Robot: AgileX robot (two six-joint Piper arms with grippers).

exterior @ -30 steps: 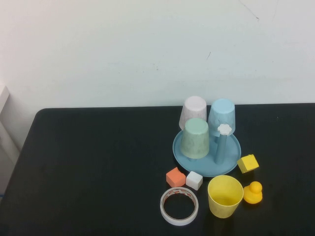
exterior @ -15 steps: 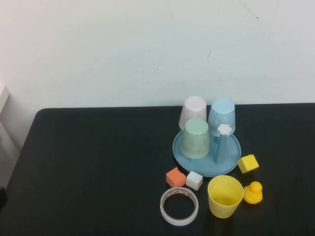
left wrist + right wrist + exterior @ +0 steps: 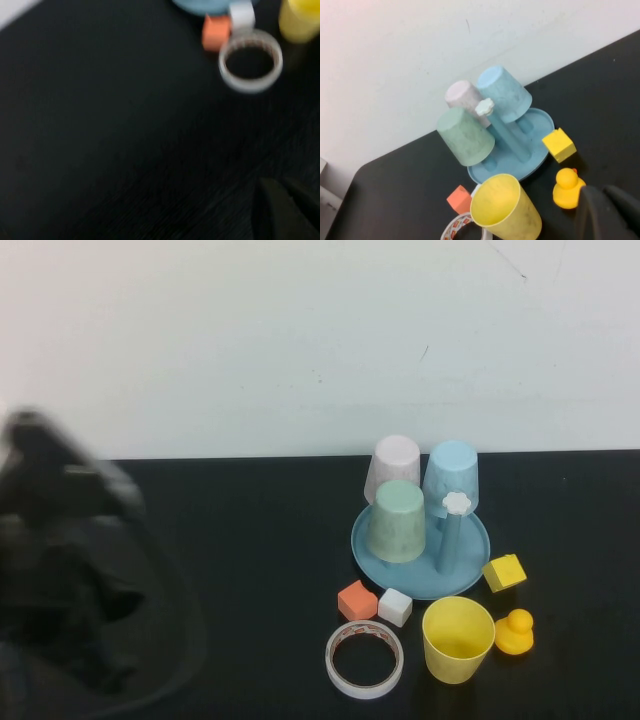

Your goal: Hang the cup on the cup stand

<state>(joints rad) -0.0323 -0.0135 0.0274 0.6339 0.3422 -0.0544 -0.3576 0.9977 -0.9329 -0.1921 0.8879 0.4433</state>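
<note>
The left arm has swung into the left of the high frame as a dark blur, absent a moment ago; its left gripper (image 3: 287, 210) hangs over bare counter (image 3: 250, 540), fingers closed on nothing. The right gripper (image 3: 610, 212), fingers likewise closed, is held up off the table, short of the cup (image 3: 457, 638). That yellow tumbler stands upright, mouth up, at lower right, just in front of the cup stand (image 3: 420, 580).

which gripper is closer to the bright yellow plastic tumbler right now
Right, judging by the wrist views. The right gripper hangs high and back from the bright yellow plastic tumbler, as from the yellow rubber duck. The left gripper is out over the black table's left side, far from it.
</note>
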